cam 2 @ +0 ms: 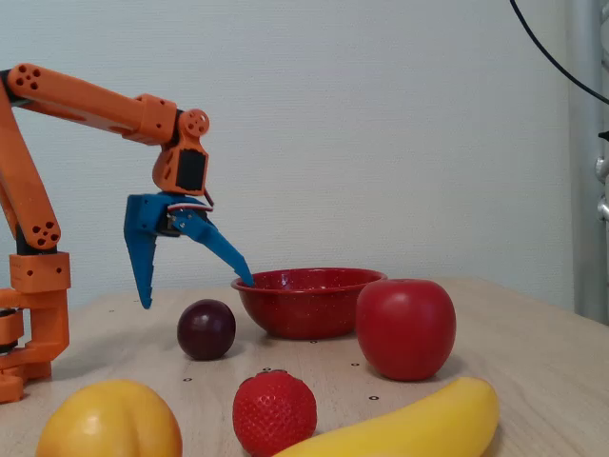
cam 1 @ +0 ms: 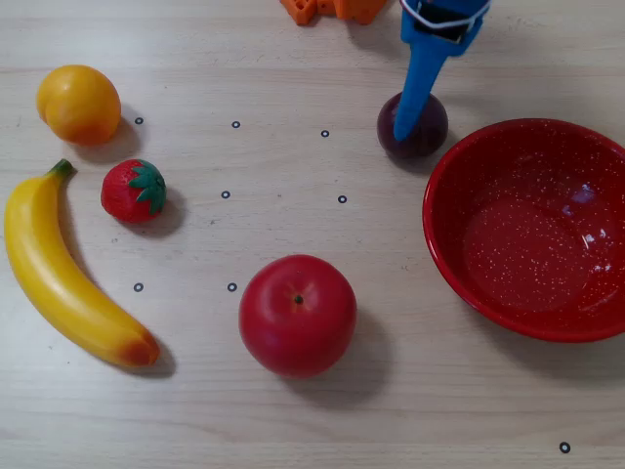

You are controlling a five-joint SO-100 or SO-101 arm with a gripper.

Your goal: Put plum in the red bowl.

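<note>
The plum (cam 1: 431, 129) is small, dark purple and round. It lies on the wooden table just left of the red bowl (cam 1: 527, 254) in the overhead view. In the fixed view the plum (cam 2: 206, 329) sits left of and nearer than the bowl (cam 2: 304, 309). My blue gripper (cam 2: 195, 293) is open and empty. It hangs just above the plum, with one fingertip (cam 2: 145, 303) to the plum's left and the other short of the bowl's near rim. In the overhead view one finger of the gripper (cam 1: 420, 78) crosses over the plum. The bowl is empty.
A big red apple (cam 1: 298, 315) lies at the centre front. A strawberry (cam 1: 133, 191), a banana (cam 1: 63, 274) and an orange fruit (cam 1: 78, 104) lie at the left of the overhead view. The orange arm base (cam 2: 33, 286) stands at the left of the fixed view.
</note>
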